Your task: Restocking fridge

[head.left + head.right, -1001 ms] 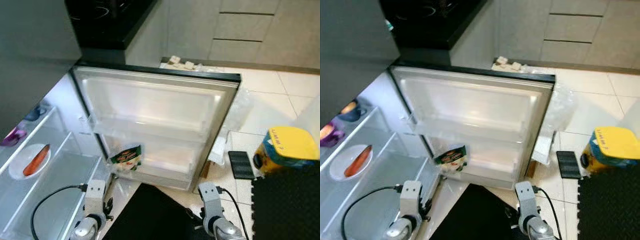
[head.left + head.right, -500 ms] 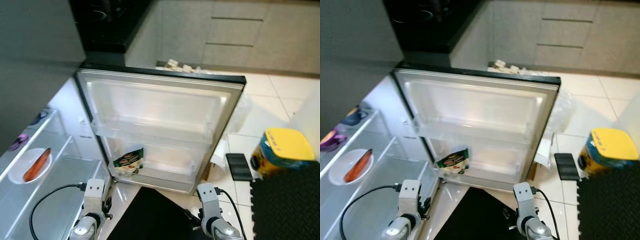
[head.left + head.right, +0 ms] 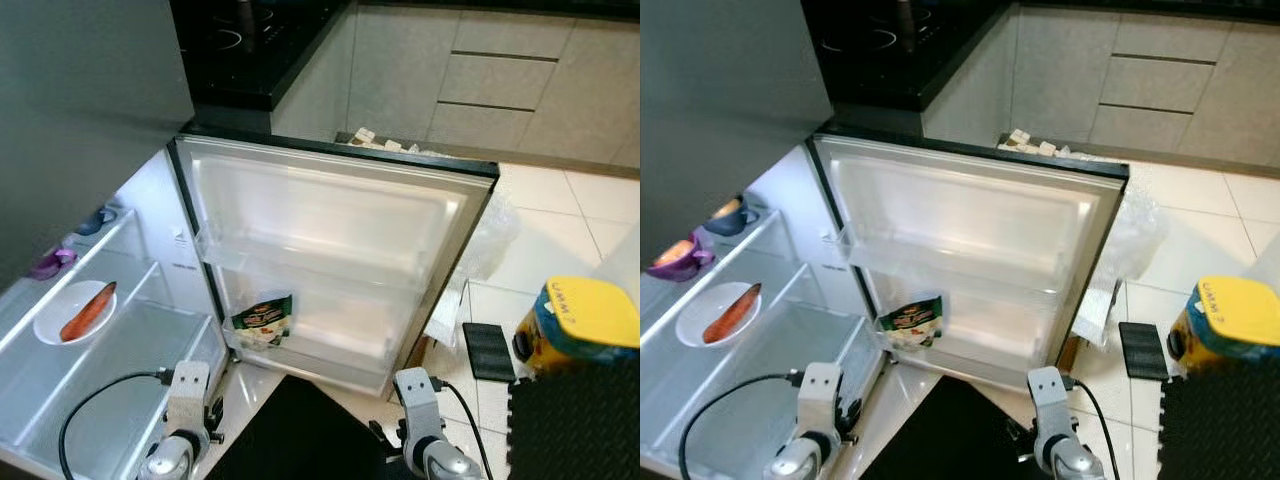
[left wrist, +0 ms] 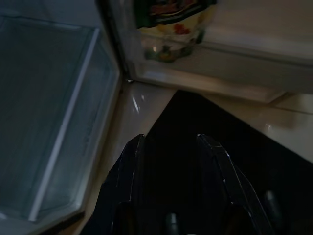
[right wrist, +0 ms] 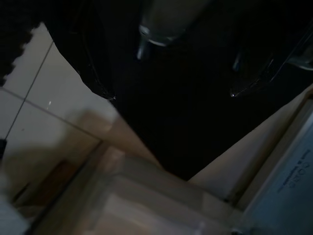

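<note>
Fridge door (image 3: 330, 250) swung fully open toward 12 o'clock, its black edge bordering bare tile floor (image 3: 545, 235) at 2 o'clock. Fridge shelves (image 3: 90, 350) at 9 o'clock carry a white plate (image 3: 70, 312). A green packet (image 3: 260, 320) stands in the lowest door bin. Left tool (image 4: 168, 161): fingers narrowly parted, empty. Right tool (image 5: 171, 88): fingers wide apart, empty.

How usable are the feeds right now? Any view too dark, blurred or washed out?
Left and right eye views: sharp and evenly lit; the inner fridge door glares pale but its green packet stays readable. Left wrist view: dim and soft, left gripper fingers still distinguishable. Right wrist view: very dark, upper half nearly black, only floor tile clear.
</note>
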